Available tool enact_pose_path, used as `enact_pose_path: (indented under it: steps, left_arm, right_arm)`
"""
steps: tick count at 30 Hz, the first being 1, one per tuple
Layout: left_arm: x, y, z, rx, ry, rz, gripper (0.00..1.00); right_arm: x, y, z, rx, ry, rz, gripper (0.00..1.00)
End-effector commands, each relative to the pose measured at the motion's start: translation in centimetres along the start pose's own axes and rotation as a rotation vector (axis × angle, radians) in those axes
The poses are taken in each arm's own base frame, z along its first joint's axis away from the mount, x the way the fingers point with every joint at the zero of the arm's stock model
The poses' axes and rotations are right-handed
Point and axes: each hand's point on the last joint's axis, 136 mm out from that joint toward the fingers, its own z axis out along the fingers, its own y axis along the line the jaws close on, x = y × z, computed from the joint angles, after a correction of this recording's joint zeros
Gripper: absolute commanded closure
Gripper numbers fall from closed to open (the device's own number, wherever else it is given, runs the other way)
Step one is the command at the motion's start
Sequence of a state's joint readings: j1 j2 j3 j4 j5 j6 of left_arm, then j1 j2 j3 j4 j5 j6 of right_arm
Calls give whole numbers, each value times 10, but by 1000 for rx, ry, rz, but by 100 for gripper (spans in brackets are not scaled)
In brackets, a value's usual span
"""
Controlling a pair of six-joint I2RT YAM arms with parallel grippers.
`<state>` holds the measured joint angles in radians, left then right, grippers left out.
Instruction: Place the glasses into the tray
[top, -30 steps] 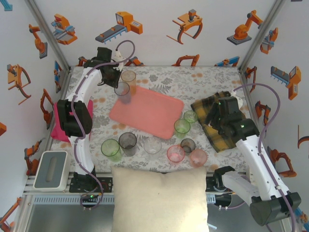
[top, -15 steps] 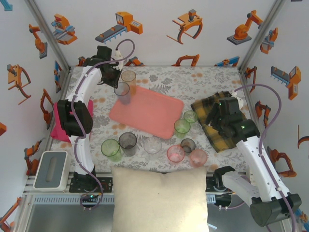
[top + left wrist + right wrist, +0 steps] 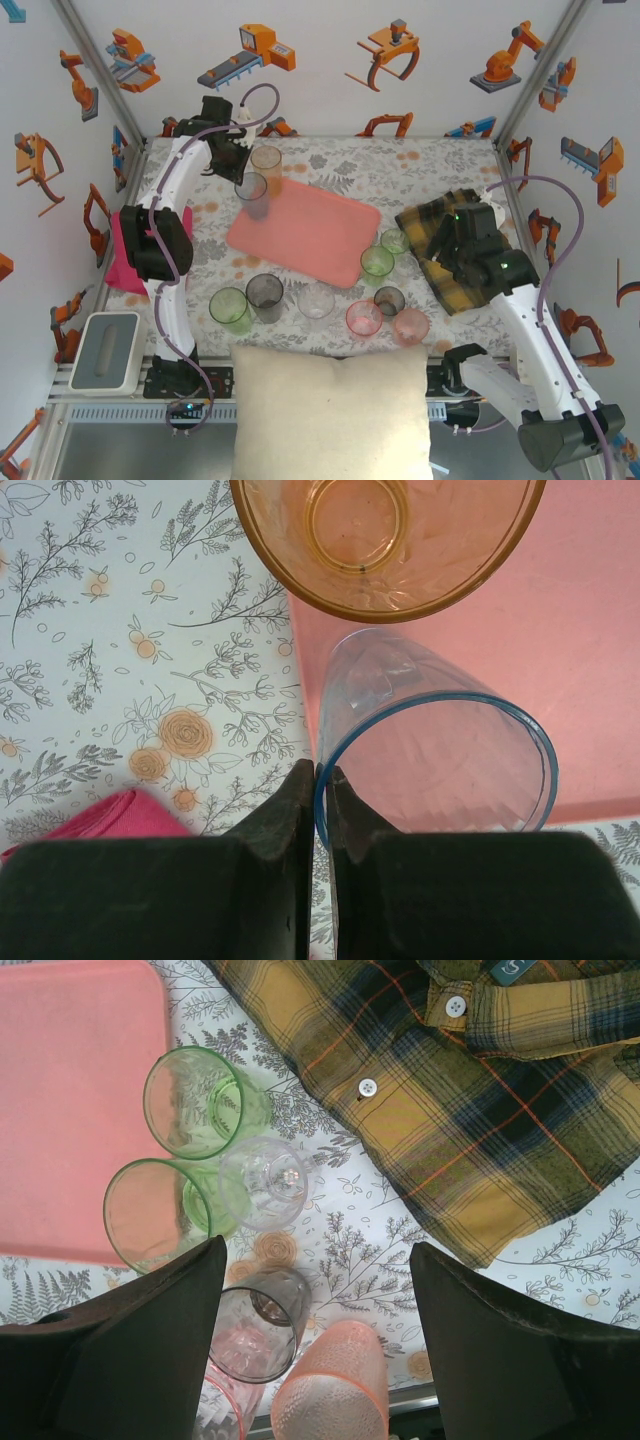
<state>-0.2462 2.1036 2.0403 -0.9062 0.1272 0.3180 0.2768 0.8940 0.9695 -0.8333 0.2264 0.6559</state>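
Bluish glass [image 3: 440, 750] was at the tray's [image 3: 300, 235] 10 o'clock corner, its rim pinched by the left end effector [image 3: 322, 780], amber glass [image 3: 385, 530] just at its 12 o'clock, other glasses [image 3: 377, 262] on the counter [image 3: 430, 165] from the tray's 4 to 7 o'clock, right end effector [image 3: 315, 1250] spread wide near those at 4.

Eleven glasses [image 3: 265, 292], one tray [image 3: 310, 225].
Three green, two grey, two pink, two clear, one amber, one bluish.

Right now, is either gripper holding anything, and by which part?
The left gripper pinches the bluish glass by its rim, the wall caught between its jaws. The right gripper is open, holding nothing.
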Motion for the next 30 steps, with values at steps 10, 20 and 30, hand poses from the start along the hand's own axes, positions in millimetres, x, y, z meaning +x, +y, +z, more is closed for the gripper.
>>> enact_pose_path:
  steps: [10, 20, 30]
  left_arm:
    - [-4, 5, 0, -5, -5, 5, 78]
    - [-8, 9, 0, -17, -10, 12, 72]
    - [-16, 10, -21, -37, -45, 27, 52]
  right_arm:
    - [-1, -1, -3, 5, -7, 6, 32]
    - [-2, 0, -3, 5, -8, 4, 32]
    - [0, -2, -3, 6, -7, 7, 32]
